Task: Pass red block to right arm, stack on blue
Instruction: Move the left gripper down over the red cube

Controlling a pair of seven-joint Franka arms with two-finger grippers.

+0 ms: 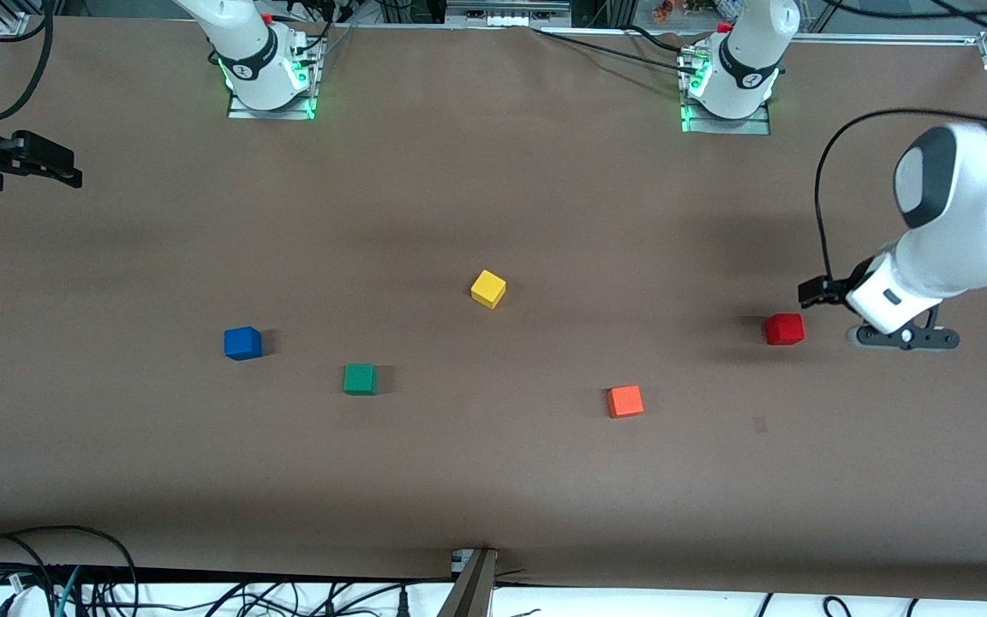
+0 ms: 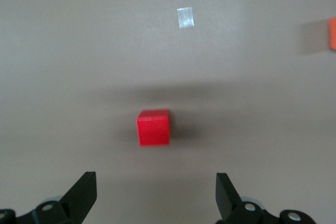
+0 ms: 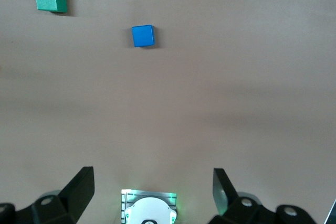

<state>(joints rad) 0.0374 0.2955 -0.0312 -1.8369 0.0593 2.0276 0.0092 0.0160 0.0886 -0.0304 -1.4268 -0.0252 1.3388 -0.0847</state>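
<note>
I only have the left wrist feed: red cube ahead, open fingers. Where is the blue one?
Observer: The blue cube sits at the right arm's end of the table, beside the green cube, which lies slightly nearer the front camera.
Operator: Right gripper anywhere near it?
Observer: No. The right gripper is open and empty, waiting high at the table's edge with both those cubes in its view.
Operator: And where is my gripper relative to red?
Observer: The left gripper hovers well above the table, beside the red cube toward the left arm's end, not touching it.
Operator: Anything between red and blue?
Observer: A yellow cube and an orange cube lie mid-table.
</note>
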